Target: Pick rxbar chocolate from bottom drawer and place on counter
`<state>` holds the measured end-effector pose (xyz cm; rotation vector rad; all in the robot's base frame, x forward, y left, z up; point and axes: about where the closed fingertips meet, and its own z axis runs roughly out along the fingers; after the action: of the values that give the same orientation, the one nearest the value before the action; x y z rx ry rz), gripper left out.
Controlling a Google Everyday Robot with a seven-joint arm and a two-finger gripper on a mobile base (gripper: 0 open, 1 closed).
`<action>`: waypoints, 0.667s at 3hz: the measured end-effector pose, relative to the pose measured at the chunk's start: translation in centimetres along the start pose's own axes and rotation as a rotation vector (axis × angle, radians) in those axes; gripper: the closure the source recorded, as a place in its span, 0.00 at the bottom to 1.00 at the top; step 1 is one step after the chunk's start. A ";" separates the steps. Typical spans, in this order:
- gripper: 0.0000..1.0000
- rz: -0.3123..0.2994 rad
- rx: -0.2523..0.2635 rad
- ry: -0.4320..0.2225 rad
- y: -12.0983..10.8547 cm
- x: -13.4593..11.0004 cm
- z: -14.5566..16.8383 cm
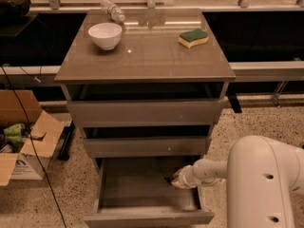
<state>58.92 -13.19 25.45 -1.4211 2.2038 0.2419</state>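
Down in the bottom drawer (137, 190), right side: gripper (176, 180), hold cannot be told; snack bar (168, 178) at its tip, likely light, flat, slick. You pinch its flat faces.

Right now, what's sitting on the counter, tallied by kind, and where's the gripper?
White bowl: 1
Green-and-yellow sponge: 1
Plastic bottle, lying down: 1
Total on the counter: 3
The gripper is down inside the open bottom drawer, at its right side.

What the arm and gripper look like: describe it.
The arm is a bulky, smooth white shell with small dark dots, narrowing to a slim white tube. The gripper, pale with a dark tip, is inside the bottom drawer, right side.
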 end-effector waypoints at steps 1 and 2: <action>1.00 -0.030 0.042 -0.047 0.5 -3.2 -3.4; 1.00 -0.067 0.075 -0.091 1.2 -6.7 -8.4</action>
<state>57.39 -10.72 35.81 -1.4123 2.0673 0.1946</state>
